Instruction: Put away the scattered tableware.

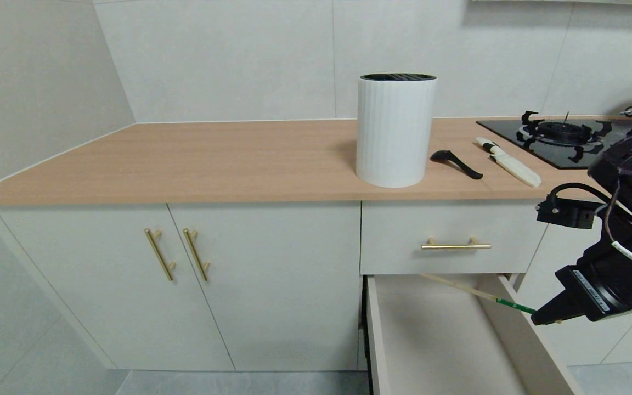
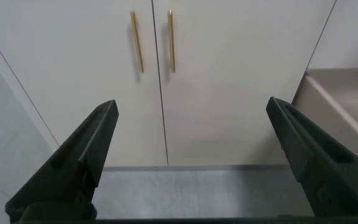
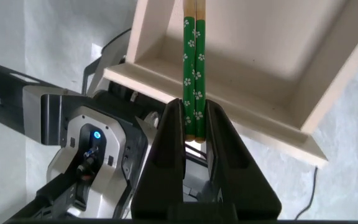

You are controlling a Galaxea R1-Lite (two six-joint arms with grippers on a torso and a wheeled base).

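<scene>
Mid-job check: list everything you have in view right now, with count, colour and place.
chopsticks: one pair, pale wood with green flowered ends, over the open drawer
utensil holder: one, white, black slotted top, upright on the countertop
spoon: one, black, beside the holder
knife: one, cream-white, between spoon and hob
gas hob: one, black, countertop's right end
countertop: one, light wood
open drawer: one, cream, below the shut drawer
shut drawer: one, cream, gold handle
cabinet doors: two, cream, gold handles
right end effector: black, shut on the chopsticks
left end effector: black, open, facing the cabinet doors
</scene>
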